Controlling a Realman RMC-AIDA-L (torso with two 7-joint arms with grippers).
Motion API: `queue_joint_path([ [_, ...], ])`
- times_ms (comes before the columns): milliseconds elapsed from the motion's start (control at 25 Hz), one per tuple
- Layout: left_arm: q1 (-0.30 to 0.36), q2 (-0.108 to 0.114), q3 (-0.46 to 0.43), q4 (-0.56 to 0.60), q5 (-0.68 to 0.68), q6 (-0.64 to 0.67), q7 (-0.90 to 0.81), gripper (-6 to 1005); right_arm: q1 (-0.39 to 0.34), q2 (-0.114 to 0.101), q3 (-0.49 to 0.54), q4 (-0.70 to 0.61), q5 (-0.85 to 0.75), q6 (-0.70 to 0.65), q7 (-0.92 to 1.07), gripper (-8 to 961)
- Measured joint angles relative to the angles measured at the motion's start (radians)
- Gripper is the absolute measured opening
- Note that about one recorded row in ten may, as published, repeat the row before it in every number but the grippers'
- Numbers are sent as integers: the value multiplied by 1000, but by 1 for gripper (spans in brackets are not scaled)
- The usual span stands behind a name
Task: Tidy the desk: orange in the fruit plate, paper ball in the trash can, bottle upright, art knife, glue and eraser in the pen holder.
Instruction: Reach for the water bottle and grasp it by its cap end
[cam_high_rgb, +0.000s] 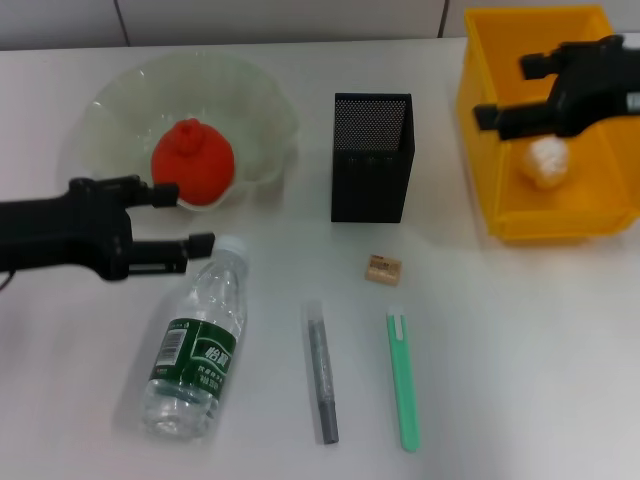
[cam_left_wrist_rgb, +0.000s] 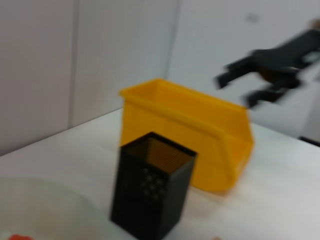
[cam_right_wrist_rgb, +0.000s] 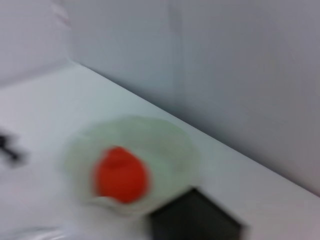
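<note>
Bottle (cam_high_rgb: 198, 345) lying flat, left hand (cam_high_rgb: 178, 218) released above it, right hand (cam_high_rgb: 512, 90) released over bin (cam_high_rgb: 480, 110)

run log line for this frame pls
orange in fruit plate | paper ball in trash can | bottle lying | left gripper open near cap | right gripper open over can

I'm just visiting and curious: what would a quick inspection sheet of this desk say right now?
Surface: white desk.
Job's things: orange in fruit plate; paper ball in yellow trash can; bottle lying down; eraser, grey glue stick and green art knife on desk; pen holder upright.
Clutter: nothing seen.
Grippers: left gripper open near bottle cap; right gripper open above trash can.
Cables: nothing seen.
Surroundings: pale wall.
</note>
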Motion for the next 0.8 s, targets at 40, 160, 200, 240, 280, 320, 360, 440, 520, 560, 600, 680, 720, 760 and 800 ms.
queue_joint_path([
  [40, 13, 0, 26, 59, 13, -24, -73, 836, -46, 1, -16, 9, 82, 1, -86, 833],
  [160, 63, 0, 136, 243, 108, -109, -275, 835, -150, 0, -56, 77, 281, -2, -309, 841],
  [200, 80, 0, 181, 296, 147, -137, -332, 835, -180, 0, -65, 125, 339, -11, -397, 841],
  [240, 95, 0, 232, 352, 187, -163, -389, 835, -198, 0, -68, 163, 376, -22, -459, 841],
  [280, 105, 0, 275, 392, 223, -181, -438, 835, -207, 0, -69, 202, 396, -36, -506, 841],
  [320, 111, 0, 321, 434, 269, -197, -499, 835, -213, 0, -69, 249, 415, -52, -552, 841],
  [360, 115, 0, 367, 474, 318, -211, -563, 835, -217, 0, -69, 314, 432, -78, -611, 841],
  [440, 115, -1, 449, 527, 422, -234, -685, 835, -217, 0, -68, 388, 451, -100, -682, 841],
  [520, 107, -2, 553, 563, 563, -272, -847, 835, -218, 1, -68, 467, 471, -116, -763, 841],
  [560, 107, -2, 553, 563, 563, -272, -847, 835, -218, 2, -69, 509, 482, -121, -809, 841],
  [600, 93, -3, 606, 566, 626, -290, -933, 835, -218, 3, -69, 579, 498, -127, -876, 841],
  [680, 76, -3, 644, 562, 654, -299, -1009, 835, -218, 3, -70, 608, 503, -128, -901, 841],
  [720, 70, -4, 662, 557, 662, -308, -1039, 835, -217, 3, -70, 630, 506, -128, -920, 841],
  [760, 70, -4, 662, 557, 662, -308, -1039, 836, -216, 3, -70, 645, 506, -128, -935, 841],
  [800, 70, -4, 662, 557, 662, -308, -1039, 836, -215, 2, -70, 659, 507, -129, -948, 841],
])
